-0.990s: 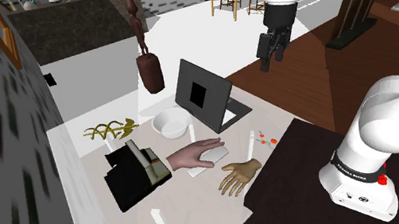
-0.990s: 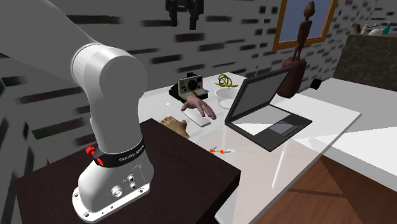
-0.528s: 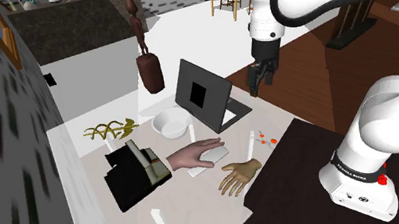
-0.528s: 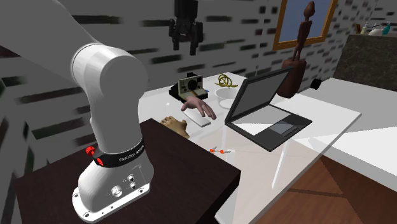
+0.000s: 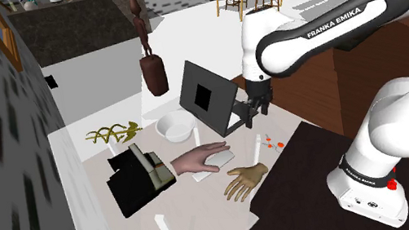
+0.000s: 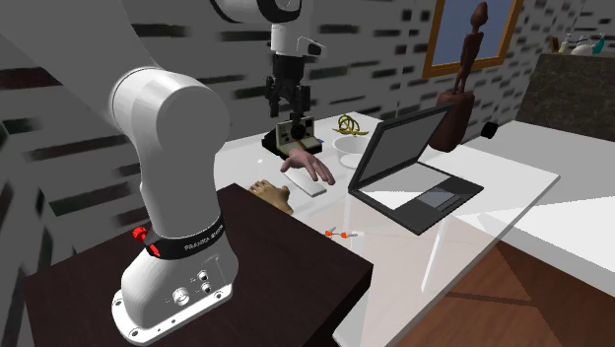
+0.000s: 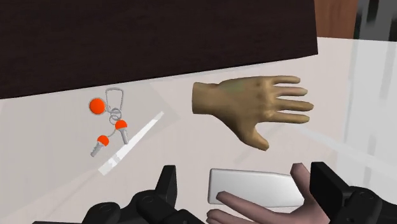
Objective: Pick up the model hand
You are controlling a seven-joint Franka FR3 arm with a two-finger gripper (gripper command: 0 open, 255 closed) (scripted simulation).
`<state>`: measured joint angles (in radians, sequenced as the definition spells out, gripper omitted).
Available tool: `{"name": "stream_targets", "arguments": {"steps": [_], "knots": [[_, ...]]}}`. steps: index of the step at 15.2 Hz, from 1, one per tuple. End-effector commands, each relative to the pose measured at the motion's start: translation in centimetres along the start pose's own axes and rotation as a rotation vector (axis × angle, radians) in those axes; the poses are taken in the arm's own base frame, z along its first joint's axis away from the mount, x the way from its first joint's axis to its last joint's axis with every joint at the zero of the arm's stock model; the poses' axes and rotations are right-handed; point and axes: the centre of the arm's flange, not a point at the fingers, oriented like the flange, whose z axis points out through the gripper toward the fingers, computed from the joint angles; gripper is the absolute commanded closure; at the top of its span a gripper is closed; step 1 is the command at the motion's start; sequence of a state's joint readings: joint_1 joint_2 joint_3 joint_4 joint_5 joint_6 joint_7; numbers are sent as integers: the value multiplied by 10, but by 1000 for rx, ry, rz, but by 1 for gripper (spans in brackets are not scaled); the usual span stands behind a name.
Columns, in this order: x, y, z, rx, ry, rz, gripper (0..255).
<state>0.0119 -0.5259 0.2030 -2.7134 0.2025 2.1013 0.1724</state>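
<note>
The hand point(image 7: 245, 186) hung spread open and empty above the surface point(image 5: 208, 210). The tan model hand point(image 7: 254, 105) lay flat at the surface's edge beside the stand point(image 5: 300, 162), ahead of the hand, its long axis along the closing line.
</note>
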Motion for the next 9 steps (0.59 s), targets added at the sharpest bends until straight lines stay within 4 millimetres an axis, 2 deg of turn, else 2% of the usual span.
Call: {"name": "stream_targets", "arguments": {"steps": [1, 9], "knots": [[7, -5, 24, -3, -6, 9, 0], [32, -23, 126, -15, -42, 43, 0]]}}
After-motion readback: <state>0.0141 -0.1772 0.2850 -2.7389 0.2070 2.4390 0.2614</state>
